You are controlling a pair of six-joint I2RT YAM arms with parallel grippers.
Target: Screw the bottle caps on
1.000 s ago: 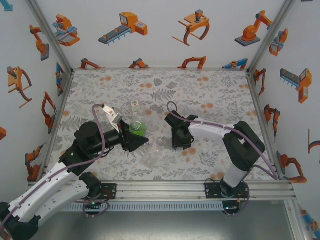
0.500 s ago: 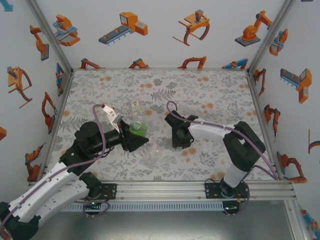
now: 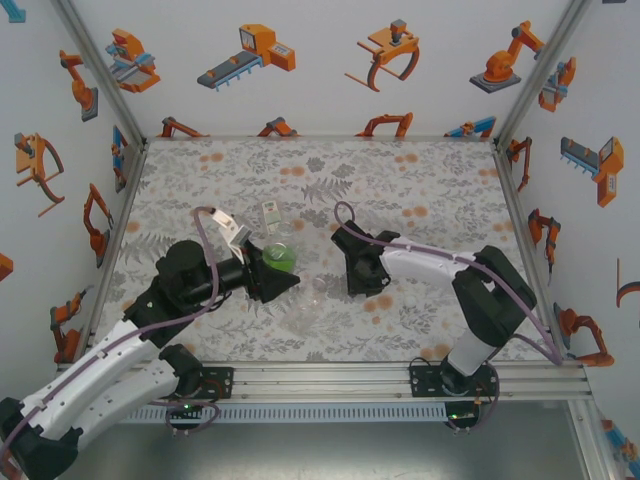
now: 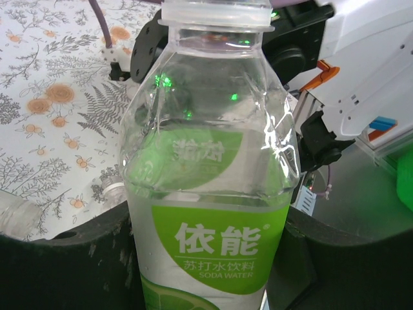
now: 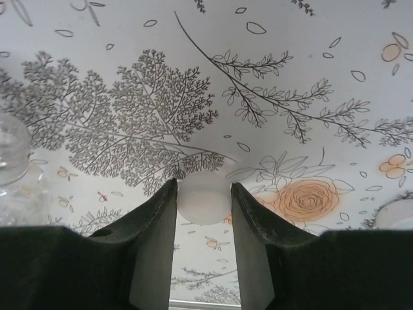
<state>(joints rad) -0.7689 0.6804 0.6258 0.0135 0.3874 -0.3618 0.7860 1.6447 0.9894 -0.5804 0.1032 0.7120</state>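
Note:
My left gripper (image 3: 281, 277) is shut on the green-labelled bottle (image 4: 213, 194), which stands upright at the table's middle left (image 3: 278, 260). Its neck (image 4: 216, 13) is open, with no cap on it. My right gripper (image 5: 204, 194) is shut on a white bottle cap (image 5: 204, 205), pinched between both fingertips low over the tablecloth. That gripper (image 3: 361, 284) is just right of the left one. The white-and-green labelled bottle (image 3: 270, 216) lies behind the held bottle. A plain bottle (image 3: 305, 312) lies on its side between the two arms, and its end (image 5: 13, 168) shows at the left edge of the right wrist view.
A second pale cap (image 3: 410, 300) lies on the floral cloth to the right of my right gripper and shows at the frame edge (image 5: 395, 216). The enclosure's aluminium rail (image 3: 400, 375) runs along the near edge. The back half of the table (image 3: 400, 180) is bare cloth.
My left arm has shifted slightly right and forward with the green-labelled bottle. The right gripper has stayed almost where it was.

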